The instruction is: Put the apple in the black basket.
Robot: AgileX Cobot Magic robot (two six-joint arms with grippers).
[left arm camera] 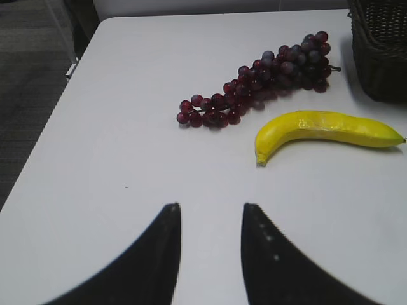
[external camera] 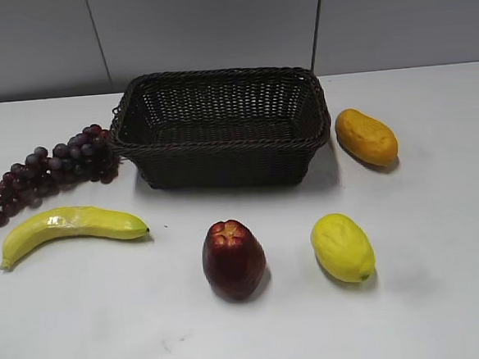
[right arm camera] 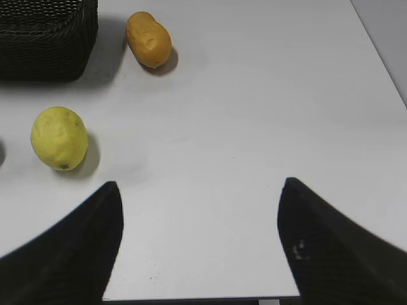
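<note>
My right gripper (right arm camera: 200,210) gapes wide, left gripper (left arm camera: 211,219) parted, both empty — the glossy apple (external camera: 234,259), lower centre, may roll toward the lemon (external camera: 342,247) if nudged.

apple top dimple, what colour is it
Red, set in the dark red apple; the exterior view shows it best.

Left gripper (left arm camera: 210,219) fingers slightly parted, holding nothing, right gripper (right arm camera: 200,197) fingers spread wide, holding nothing

The grapes (external camera: 46,172) run off the left edge of the exterior view. In both wrist views the black basket (left arm camera: 381,47) is cut by the frame, showing only a corner at upper right and upper left. Each gripper's jaws are cropped by the bottom edge.
</note>
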